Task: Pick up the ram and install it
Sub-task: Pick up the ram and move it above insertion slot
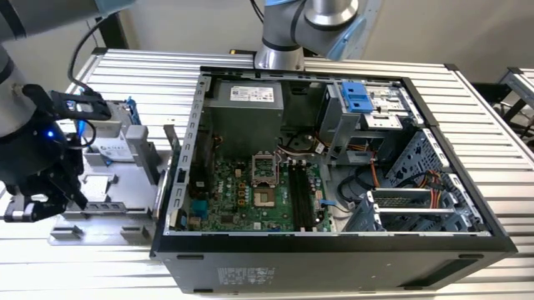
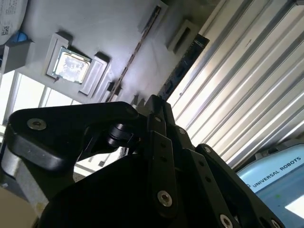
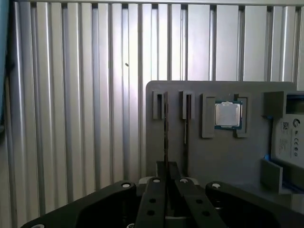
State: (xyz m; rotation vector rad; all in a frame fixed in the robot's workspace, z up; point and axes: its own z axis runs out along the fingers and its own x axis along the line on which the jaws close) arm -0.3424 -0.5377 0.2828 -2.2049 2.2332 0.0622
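1. Fingers point(image 3: 160, 176) are drawn almost together. In the first wrist view, the thin edge of the ram point(image 3: 165, 128) runs in between them, so they are closed on it.
2. The ram hangs on edge above the grey tray point(image 3: 223, 161), lifted out of its slot. In the second wrist view it is the dark stick point(image 2: 185, 61) leading into the fingertips point(image 2: 156, 105).
3. A second stick point(image 3: 186, 128) sits on edge in the neighbouring slot, just beside the ram on its processor side. The fingers do not touch it.
4. A processor chip point(image 3: 228, 115) lies flat in its own tray pocket beyond the second stick. It also shows in the second wrist view point(image 2: 71, 65).
5. A silver hard drive point(image 3: 289, 140) sits at the tray's far end past the chip, with a blue edge beneath it.
6. In the exterior view, the arm point(image 1: 17, 125) hangs over the tray point(image 1: 117, 215), at about 9 o'clock from the open computer case point(image 1: 334, 262).
7. Inside the case, the green motherboard point(image 1: 225, 194) lies flat. Its long black slots point(image 1: 301, 197) are at about 3 o'clock from the processor socket.
8. The ribbed metal worktop point(image 1: 492, 125) carries both the tray and the case.
9. The base of another arm point(image 1: 279, 56) stands at 12 o'clock from the case.
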